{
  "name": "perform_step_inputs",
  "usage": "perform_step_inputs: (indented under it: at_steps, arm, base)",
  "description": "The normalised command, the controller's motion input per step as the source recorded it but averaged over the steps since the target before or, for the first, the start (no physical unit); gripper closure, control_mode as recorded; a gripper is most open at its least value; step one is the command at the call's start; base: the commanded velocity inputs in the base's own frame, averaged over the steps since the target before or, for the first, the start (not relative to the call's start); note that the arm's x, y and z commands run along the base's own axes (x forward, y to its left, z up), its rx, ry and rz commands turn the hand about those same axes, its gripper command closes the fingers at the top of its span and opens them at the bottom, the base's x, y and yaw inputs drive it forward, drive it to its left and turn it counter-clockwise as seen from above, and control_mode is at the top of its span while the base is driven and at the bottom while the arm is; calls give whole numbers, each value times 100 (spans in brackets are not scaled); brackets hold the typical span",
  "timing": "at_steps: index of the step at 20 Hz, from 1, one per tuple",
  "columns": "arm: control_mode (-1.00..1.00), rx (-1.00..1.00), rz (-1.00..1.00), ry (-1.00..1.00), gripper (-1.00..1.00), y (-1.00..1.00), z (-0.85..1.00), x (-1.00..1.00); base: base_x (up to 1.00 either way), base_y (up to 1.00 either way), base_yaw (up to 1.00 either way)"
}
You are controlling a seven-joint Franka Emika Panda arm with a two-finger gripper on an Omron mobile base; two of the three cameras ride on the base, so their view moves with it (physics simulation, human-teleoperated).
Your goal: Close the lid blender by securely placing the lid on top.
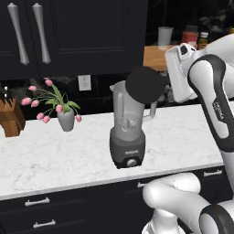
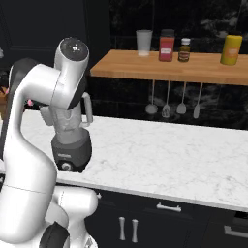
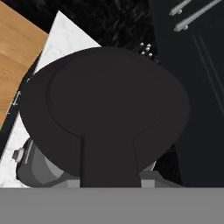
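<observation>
Count, all views: one blender [image 1: 127, 137], centre frame; one lid [image 1: 145, 85] above it. One flower vase [image 1: 66, 119], left. One knife block [image 1: 10, 118], far left. Shelf [image 2: 193, 68], upper right: one cup [image 2: 144, 42], three bottles [image 2: 166, 45]. Four hanging utensils [image 2: 166, 104] beneath.

Blender [image 2: 71, 145]: from the right, the white arm covers most of the jar.
Jar rim: the lid [image 1: 145, 86] hides its right part in the left base view.
Gripper: fingers on both sides of the lid's handle, gripping it.
Knife block [image 1: 10, 118]: cut by the left edge.
</observation>
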Motion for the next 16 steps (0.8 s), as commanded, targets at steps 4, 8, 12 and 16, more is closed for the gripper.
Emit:
perform_step_inputs:
  at_steps: [4,8,12,16]
  arm:
    - [-100,0,0,15,100,0,0,42]
    - [-100,3,0,16,100,0,0,46]
    - [-100,1,0,14,100,0,0,29]
    - [-100,0,0,8,100,7,-1,3]
  base:
    - [0,0,0]
    - [0,0,0]
    - [0,0,0]
    - [0,0,0]
